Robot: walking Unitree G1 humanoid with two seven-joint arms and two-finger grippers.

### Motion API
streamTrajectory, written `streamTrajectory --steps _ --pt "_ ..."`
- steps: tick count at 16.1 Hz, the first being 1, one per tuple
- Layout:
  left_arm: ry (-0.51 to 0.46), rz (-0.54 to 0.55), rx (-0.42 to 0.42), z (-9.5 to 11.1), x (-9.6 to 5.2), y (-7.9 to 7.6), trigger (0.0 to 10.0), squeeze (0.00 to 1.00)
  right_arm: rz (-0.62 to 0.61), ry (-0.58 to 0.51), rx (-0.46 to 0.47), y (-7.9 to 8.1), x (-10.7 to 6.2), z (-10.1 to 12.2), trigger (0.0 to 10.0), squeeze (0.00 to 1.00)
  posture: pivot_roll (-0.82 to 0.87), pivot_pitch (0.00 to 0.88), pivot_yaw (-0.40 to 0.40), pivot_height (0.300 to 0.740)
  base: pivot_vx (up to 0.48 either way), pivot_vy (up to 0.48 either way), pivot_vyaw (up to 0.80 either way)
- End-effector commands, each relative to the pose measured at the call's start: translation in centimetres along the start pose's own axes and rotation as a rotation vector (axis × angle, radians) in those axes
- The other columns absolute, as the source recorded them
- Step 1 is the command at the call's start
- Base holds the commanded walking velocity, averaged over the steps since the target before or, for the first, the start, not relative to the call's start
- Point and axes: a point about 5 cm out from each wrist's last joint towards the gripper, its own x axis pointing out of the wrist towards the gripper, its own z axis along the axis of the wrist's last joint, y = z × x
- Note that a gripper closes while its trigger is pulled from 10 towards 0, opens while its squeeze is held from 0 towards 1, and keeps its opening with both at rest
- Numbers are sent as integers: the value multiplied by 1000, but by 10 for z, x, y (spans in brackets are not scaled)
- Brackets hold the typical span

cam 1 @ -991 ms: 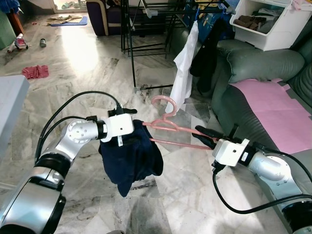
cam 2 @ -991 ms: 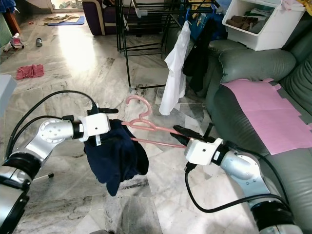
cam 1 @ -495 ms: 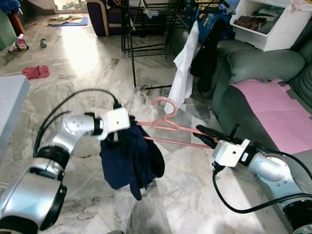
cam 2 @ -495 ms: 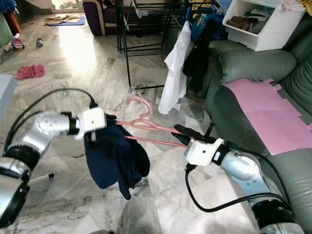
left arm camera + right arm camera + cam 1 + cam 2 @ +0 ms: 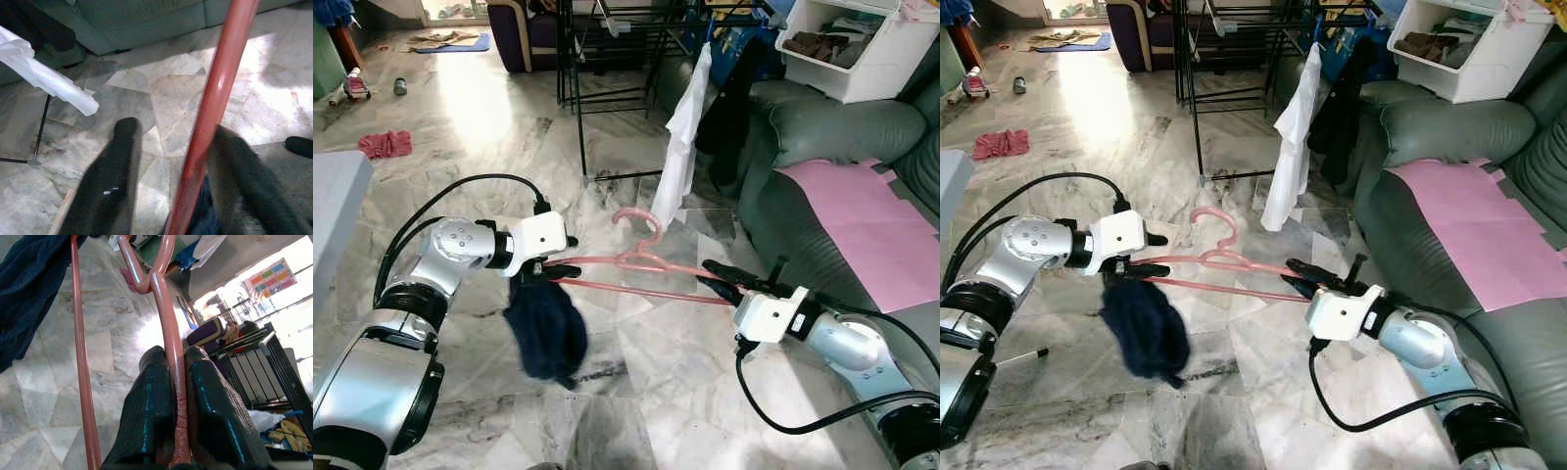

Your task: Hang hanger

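A pink plastic hanger [image 5: 646, 259] is held level above the marble floor between my two arms. My right gripper [image 5: 717, 277] is shut on its right end; the pads [image 5: 151, 396] pinch the rod in the right wrist view. My left gripper [image 5: 563, 257] stands open at the hanger's left end, and the pink bar [image 5: 215, 98] runs between its spread fingers [image 5: 105, 191]. A dark blue garment [image 5: 546, 328] hangs bunched and blurred just below the left gripper. I cannot tell whether it still hangs on the hanger's left end.
A black drying rack [image 5: 578, 88] stands ahead, with a white shirt [image 5: 683, 137] and dark clothes hanging beside it. A green sofa [image 5: 822, 127] with a pink sheet [image 5: 862, 211] is on the right. A red cloth [image 5: 385, 144] lies on the floor far left.
The blue garment has shifted from a spread drape on the hanger into a bunched lump farther left. The hanger's left end now shows bare, and the hanger sits lower and more level.
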Motion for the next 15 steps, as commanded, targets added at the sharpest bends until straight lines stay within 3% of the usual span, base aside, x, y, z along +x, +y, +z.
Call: streamTrajectory --steps 1,3,4,5,6,7,8,9,10,12,15 --pt "11 -33 7 0 3 -3 0 0 -39 -37 -20 -7 2 5 10000 0 42 68 -65 740 0 0 0" --pt "-2 -33 15 1 4 -4 0 0 -46 -38 -24 -7 3 5 10000 0 41 70 -65 740 0 0 0" --pt "-14 -6 29 5 3 0 1922 0 -50 -39 -23 -7 4 5 10000 0 44 71 -65 740 0 0 0" --pt "-24 9 37 7 2 2 2353 0 -55 -39 -22 -6 5 5 10000 0 46 70 -64 740 0 0 0" --pt "-65 64 27 14 -1 11 8510 0 -71 -44 -20 -5 8 6 10000 0 46 70 -63 740 0 0 0" --pt "-67 68 35 15 -3 12 10000 0 -85 -43 -22 -5 10 7 10000 0 46 70 -62 740 0 0 0" --pt "-96 89 26 18 -6 16 10000 0 -109 -41 -8 -4 14 7 10000 0 49 70 -62 740 0 0 0" --pt "-142 102 -17 19 -10 18 10000 624 -139 -35 10 -4 18 8 10000 0 52 70 -61 740 0 0 0" --pt "-158 115 -17 19 -12 18 10000 1000 -165 -30 22 -4 21 8 10000 0 56 70 -62 740 0 0 0" --pt "-171 167 -4 16 -18 18 10000 1000 -240 -10 43 -4 27 9 10000 0 63 69 -61 740 0 0 0" --pt "-180 281 10 12 -28 23 10000 1000 -257 -5 51 0 32 10 10000 0 66 67 -63 740 0 0 0"
